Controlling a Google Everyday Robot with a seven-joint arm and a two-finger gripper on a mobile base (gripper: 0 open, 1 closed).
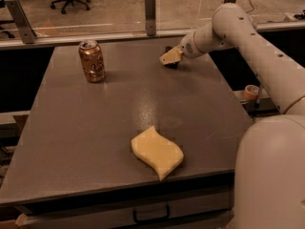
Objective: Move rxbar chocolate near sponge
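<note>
Camera view: the cream-coloured gripper (pixel 169 57) on the white arm sits low over the far right part of the dark grey flat table (pixel 66 128). Whether it is gripping anything cannot be told. A small dark sliver just under it appears to be the black rxbar chocolate wrapper (pixel 172 65), mostly hidden. The pale yellow wavy-edged foam sponge (pixel 157 151) lies near the near edge, well apart from the bar. A copper-brown soda can (pixel 92 61) stands upright at the far left.
</note>
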